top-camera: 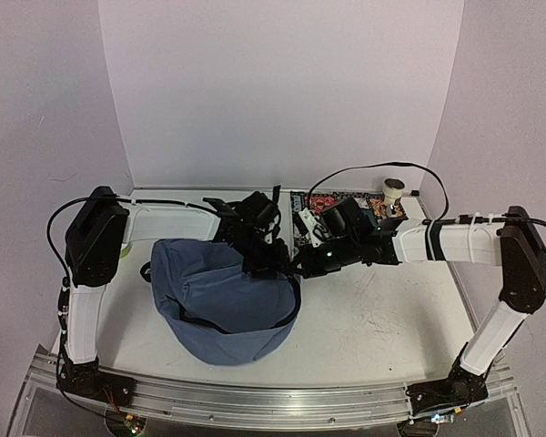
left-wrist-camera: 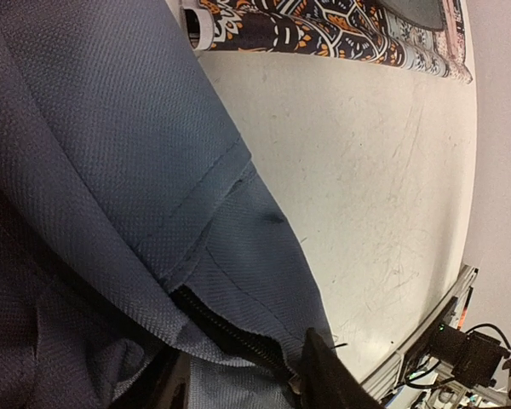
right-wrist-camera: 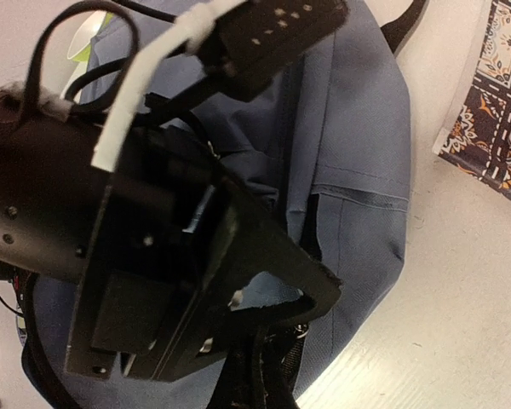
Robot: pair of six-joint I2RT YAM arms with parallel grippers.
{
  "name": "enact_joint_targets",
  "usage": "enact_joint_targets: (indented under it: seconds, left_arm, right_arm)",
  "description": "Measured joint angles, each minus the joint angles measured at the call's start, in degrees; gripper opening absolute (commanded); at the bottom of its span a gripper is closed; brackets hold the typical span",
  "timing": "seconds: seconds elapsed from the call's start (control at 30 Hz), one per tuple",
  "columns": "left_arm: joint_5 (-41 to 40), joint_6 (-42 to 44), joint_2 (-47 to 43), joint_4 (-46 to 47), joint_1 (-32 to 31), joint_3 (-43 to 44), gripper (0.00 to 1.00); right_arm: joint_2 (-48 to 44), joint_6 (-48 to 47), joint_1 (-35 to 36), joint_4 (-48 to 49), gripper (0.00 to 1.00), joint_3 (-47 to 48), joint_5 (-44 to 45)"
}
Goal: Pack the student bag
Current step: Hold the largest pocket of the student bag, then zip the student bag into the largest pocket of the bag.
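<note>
The student bag (top-camera: 220, 305) is a large slate-blue backpack lying at the table's middle left. My left gripper (top-camera: 259, 253) is at its top right edge. In the left wrist view its fingers (left-wrist-camera: 332, 383) stand either side of the blue fabric (left-wrist-camera: 111, 153) at the black zipper (left-wrist-camera: 230, 332) and grip it. My right gripper (top-camera: 305, 264) is close against the left one. In the right wrist view the left gripper's black body (right-wrist-camera: 153, 256) fills the frame over the bag (right-wrist-camera: 358, 145). My right fingertips (right-wrist-camera: 255, 379) look closed on the bag's black zipper edge.
A patterned flat item (top-camera: 346, 205) lies behind the grippers and shows in both wrist views (left-wrist-camera: 324, 30) (right-wrist-camera: 494, 128). A white tape roll (top-camera: 394, 189) stands at the back right. A green thing (top-camera: 127, 248) sits behind the left arm. The metal rail (top-camera: 255, 401) runs along the front.
</note>
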Motion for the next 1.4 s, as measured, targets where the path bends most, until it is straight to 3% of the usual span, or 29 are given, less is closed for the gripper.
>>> enact_joint_targets:
  seconds: [0.17,0.23,0.93,1.4]
  left_arm:
    - [0.40,-0.43,1.17,-0.67,0.65,0.98,0.06]
    - [0.79,-0.07,1.63,-1.15,0.93,1.57,0.00]
    - [-1.75,-0.57,1.87,-1.01,5.99,6.04,0.00]
    - [-5.44,-5.03,3.84,-2.95,6.49,12.39,0.00]
  right_arm:
    - [-0.01,-1.39,1.12,1.04,0.00,-1.21,-0.01]
    - [-0.04,-1.78,1.35,1.36,0.00,-1.62,0.01]
    - [-12.20,-2.11,5.64,-1.69,0.00,-6.25,-1.77]
    - [-10.33,1.12,13.35,0.32,0.00,-6.55,2.02]
